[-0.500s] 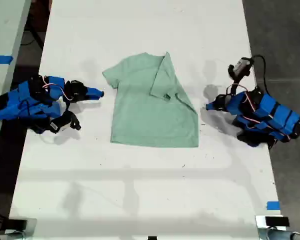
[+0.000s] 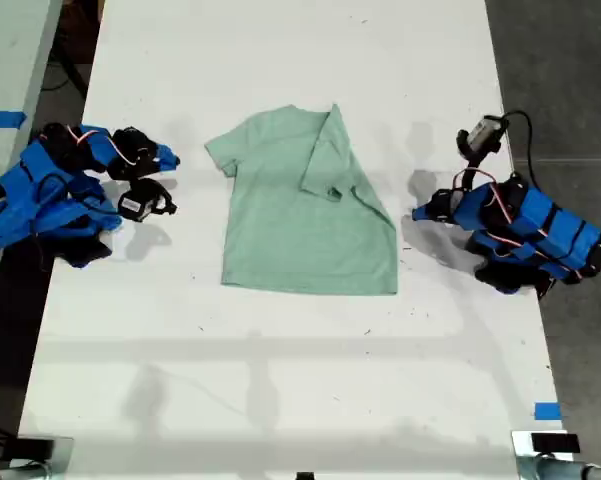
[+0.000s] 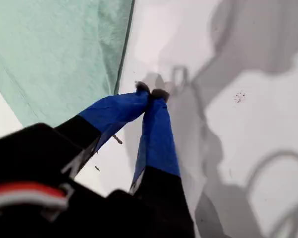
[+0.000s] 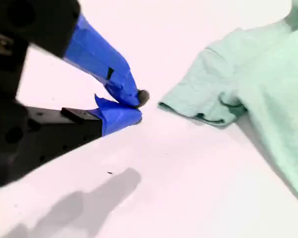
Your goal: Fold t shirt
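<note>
The pale mint-green t shirt (image 2: pixel 300 225) lies flat in the middle of the white table (image 2: pixel 280 380), with the sleeve on the exterior view's right folded over its body. My first gripper (image 2: pixel 420 212) is shut and empty, resting just off the shirt's edge on the exterior view's right; the first wrist view shows its tips (image 3: pixel 151 93) together beside the shirt's hem (image 3: pixel 54 49). My second gripper (image 2: pixel 170 158) is shut and empty, a short way from the open sleeve (image 4: pixel 208 94) on the exterior view's left. Its tips (image 4: pixel 136 106) hover over bare table.
A small camera on a cable (image 2: pixel 482 133) stands above the first arm. Blue tape marks (image 2: pixel 547 411) sit near the table's edge at the exterior view's lower right. Another table with blue tape (image 2: pixel 2 119) adjoins at the exterior view's left. Dark floor borders the right.
My second arm has drawn back from the shirt, toward the exterior view's left and upper side. The first arm and the shirt have not moved.
</note>
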Motion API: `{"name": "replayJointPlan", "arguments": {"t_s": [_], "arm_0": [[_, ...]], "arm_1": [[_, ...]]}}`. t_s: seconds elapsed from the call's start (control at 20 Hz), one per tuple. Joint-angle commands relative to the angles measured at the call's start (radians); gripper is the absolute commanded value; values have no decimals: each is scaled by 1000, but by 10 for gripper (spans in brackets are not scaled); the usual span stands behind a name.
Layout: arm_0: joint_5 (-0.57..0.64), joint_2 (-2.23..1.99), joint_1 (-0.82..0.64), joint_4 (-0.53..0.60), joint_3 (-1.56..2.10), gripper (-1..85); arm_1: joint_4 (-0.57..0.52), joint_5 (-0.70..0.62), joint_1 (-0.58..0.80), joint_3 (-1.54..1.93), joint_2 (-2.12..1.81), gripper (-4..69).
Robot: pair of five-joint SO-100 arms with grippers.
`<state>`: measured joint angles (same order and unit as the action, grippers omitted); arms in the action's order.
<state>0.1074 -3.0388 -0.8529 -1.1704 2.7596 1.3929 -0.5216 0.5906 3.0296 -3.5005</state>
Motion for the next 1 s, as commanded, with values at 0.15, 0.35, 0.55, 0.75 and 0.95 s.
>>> {"name": "replayJointPlan", "arguments": {"t_s": [0.15,0.35,0.55,0.75,0.95], "arm_0": [[380,707,-236,-38,-653,0],[489,1023,-152,34,-796,189],[503,1370,-67,67,-910,203],[465,1496,-84,84,-931,166],[445,1486,-130,75,-927,119]], "arm_1": [[12,11,-5,32,-9,11],[14,12,-5,32,-9,11],[14,11,-5,32,-9,11],[14,11,-8,32,-9,11],[14,9,-8,32,-9,11]]}}
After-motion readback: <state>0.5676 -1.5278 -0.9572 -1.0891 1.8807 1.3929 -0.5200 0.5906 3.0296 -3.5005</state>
